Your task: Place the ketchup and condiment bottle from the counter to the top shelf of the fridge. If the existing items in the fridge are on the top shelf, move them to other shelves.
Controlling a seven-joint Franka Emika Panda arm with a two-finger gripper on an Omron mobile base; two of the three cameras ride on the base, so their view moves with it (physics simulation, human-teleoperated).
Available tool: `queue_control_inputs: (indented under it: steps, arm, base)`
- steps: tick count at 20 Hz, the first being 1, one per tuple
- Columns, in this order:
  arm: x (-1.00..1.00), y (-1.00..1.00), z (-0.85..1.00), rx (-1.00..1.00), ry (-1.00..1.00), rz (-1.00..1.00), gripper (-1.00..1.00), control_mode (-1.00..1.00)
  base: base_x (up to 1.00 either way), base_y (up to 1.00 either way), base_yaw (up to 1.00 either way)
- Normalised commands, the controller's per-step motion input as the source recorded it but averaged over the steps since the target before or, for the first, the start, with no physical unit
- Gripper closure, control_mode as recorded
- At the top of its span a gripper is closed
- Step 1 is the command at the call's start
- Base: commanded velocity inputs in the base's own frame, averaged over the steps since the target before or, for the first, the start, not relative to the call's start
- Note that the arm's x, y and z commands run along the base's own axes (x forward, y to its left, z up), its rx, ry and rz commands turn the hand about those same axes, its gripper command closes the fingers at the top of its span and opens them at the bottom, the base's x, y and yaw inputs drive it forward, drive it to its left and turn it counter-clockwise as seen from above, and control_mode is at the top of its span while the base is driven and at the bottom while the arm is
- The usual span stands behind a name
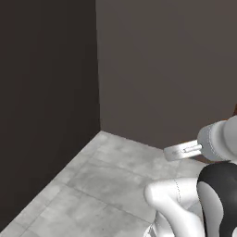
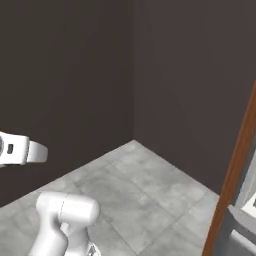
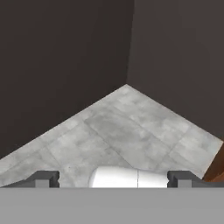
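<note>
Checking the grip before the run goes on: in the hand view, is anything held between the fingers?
No. The two fingers stand far apart with grey floor and a white rounded shape behind the gap and no bottle between them.

Brown cabinet edge (image 2: 235, 175) — cut off at right; pincer (image 3: 113, 178) fingertips mostly cropped

— Where do we see our gripper (image 3: 113, 178)?
— Low in the hand view, its dark fingertips (image 3: 43, 178) spread wide with nothing between them.
— And our arm (image 1: 185, 203)?
— Lower right, left base view.
</note>
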Motion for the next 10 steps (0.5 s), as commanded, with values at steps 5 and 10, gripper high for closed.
queue_control_inputs:
  steps: [5, 10]
  arm:
    - [0.0, 0.0, 0.0, 0.0, 0.0, 0.0, -1.0, 1.0]
    - [0.0, 0.0, 0.0, 0.0, 0.0, 0.0, -1.0, 1.0]
  base:
    - [0.44, 0.59, 0.72]
    - [0.42, 0.55, 0.75]
